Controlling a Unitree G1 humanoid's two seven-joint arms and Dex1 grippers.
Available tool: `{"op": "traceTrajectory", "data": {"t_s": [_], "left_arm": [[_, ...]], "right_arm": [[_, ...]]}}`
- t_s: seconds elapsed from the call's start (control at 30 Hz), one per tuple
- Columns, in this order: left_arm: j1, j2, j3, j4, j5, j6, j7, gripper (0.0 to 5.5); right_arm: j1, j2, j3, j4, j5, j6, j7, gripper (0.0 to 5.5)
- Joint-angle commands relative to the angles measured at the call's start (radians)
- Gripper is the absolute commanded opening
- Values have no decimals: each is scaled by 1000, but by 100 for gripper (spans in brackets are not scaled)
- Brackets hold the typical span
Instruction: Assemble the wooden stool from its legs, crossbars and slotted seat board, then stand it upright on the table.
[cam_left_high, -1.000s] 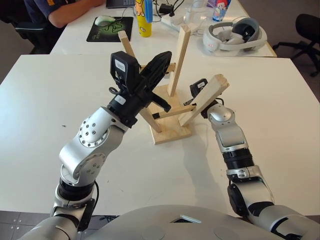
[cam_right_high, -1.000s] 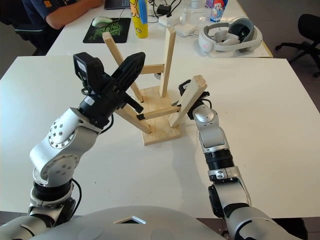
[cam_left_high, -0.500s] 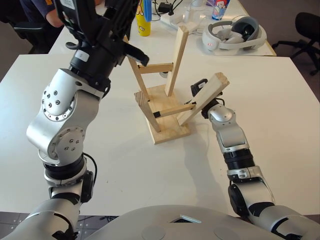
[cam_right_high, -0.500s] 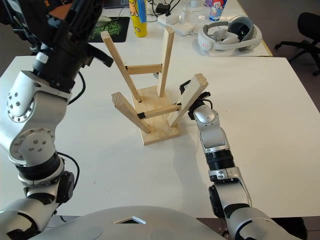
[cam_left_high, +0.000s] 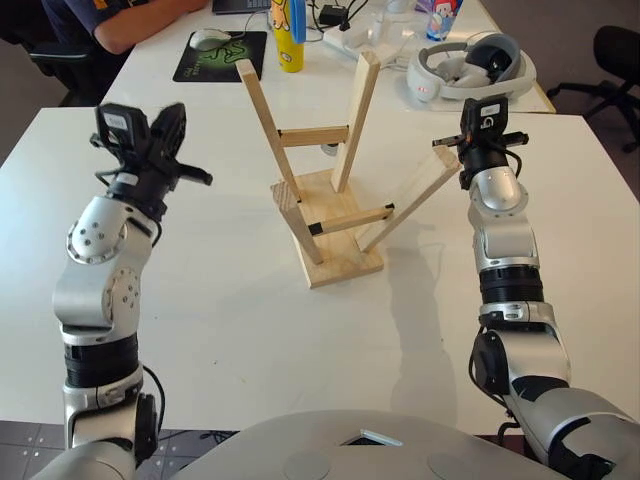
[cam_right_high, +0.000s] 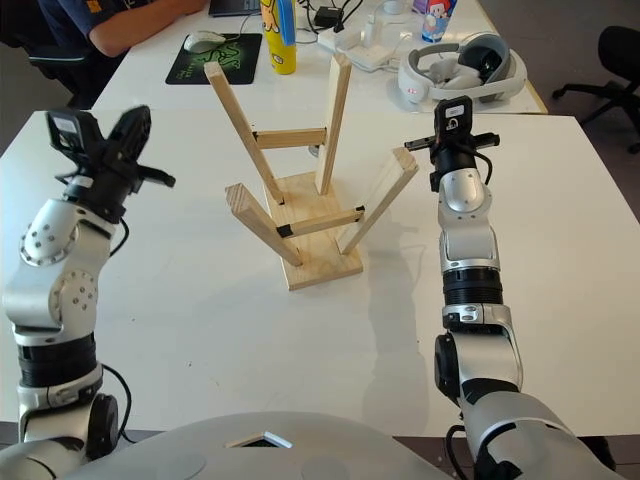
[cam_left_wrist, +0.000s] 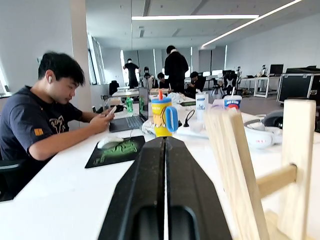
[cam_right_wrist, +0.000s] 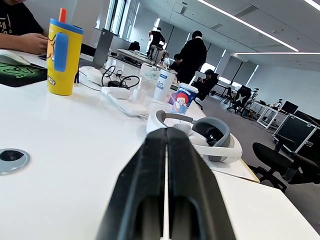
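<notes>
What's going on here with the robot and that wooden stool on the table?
The robot is building a wooden stool. The stool sits upside down on the white table, seat board flat and legs pointing up, joined by crossbars. Neither hand holds it: the left hand is raised off to the left, shut and empty; the right hand, also shut, is up near the tip of one leg. It is not yet stood upright.

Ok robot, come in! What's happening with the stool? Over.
Left gripper shut, empty, off to the stool's left. Right gripper shut, empty, near one leg's tip. Stool assembled, upside down on its seat on the table, not yet upright. Nothing blocking.
</notes>
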Motion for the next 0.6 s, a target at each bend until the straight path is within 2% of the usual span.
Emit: {"op": "traceTrajectory", "data": {"t_s": [0.03, 0.17, 0.3, 0.47, 0.53, 0.6], "left_arm": [[-379, 42, 1, 307, -3, -59, -113, 2], [-748, 40, -15, 739, 51, -194, -208, 2], [-1101, 26, 8, 1216, 98, -359, -208, 2], [-1203, -5, 48, 1452, 100, -463, -167, 2], [-1152, -47, 41, 1516, 112, -442, -177, 2], [-1036, -105, -32, 1571, 188, -386, -216, 2]], "right_arm": [[28, 25, 19, -25, 14, 7, 11, 0], [60, 46, 34, -56, 12, 17, 9, 0], [74, 63, 39, -76, 12, 28, 6, 0], [86, 69, 46, -95, 14, 39, 12, 0], [90, 69, 47, -104, 15, 49, 13, 0], [91, 70, 49, -110, 14, 58, 17, 0]]}}
